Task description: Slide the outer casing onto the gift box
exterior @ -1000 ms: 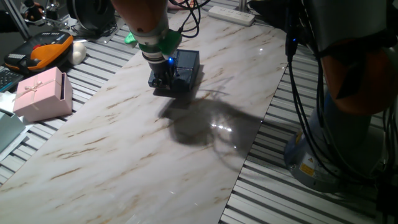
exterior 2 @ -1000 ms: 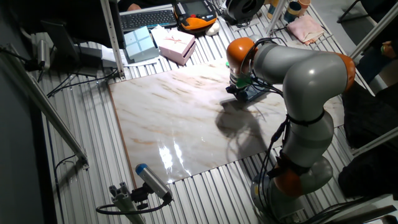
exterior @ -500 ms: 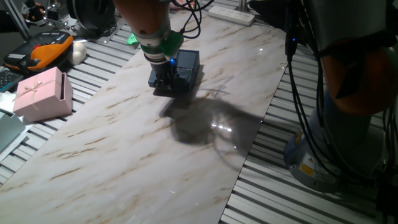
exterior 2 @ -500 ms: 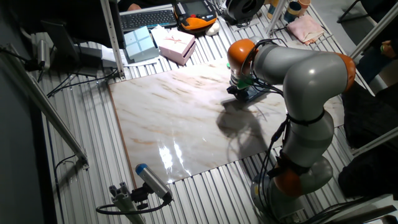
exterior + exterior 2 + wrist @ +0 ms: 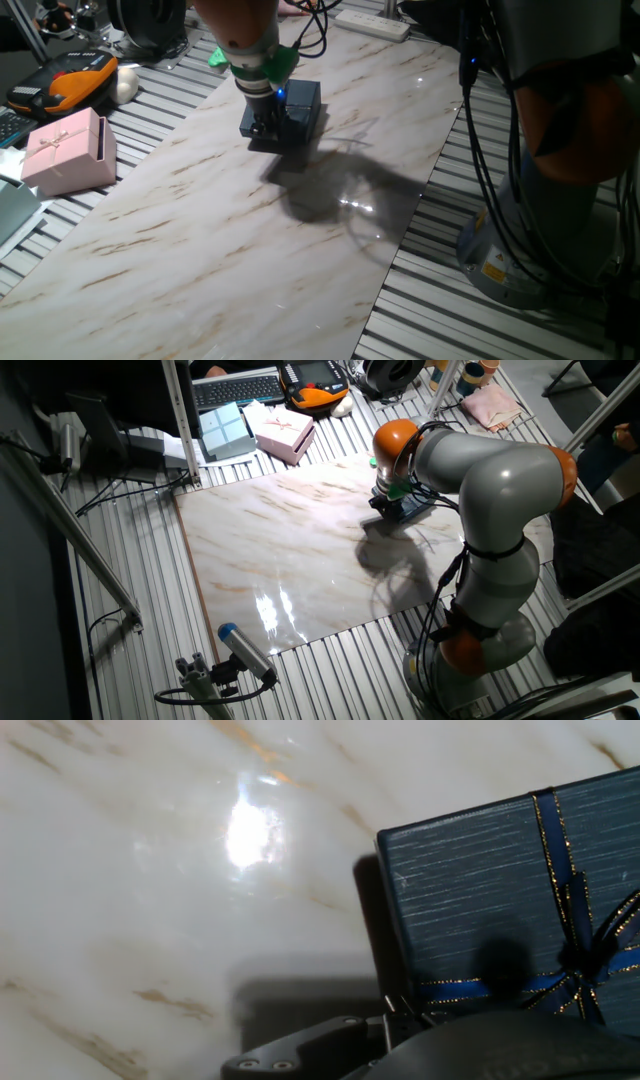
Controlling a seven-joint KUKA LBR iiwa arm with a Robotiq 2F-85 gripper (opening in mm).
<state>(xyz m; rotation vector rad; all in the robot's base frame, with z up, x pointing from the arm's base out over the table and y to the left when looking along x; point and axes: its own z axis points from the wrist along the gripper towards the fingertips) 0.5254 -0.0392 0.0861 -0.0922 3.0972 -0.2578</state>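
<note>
Gripper (image 5: 262, 128) pressed down at casing (image 5: 500, 910) edge; you couldn't tell jaw state. Box hidden; sliding looked unfinished, seating unconfirmed.

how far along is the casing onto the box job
Looks late, or nearly done: only one navy piece shows, the outer casing with its ribbon bow, flat on the marble table, so the gift box is probably inside. In hand: the gripper is down at the casing. Left: confirm seating; grip state unclear.
</note>
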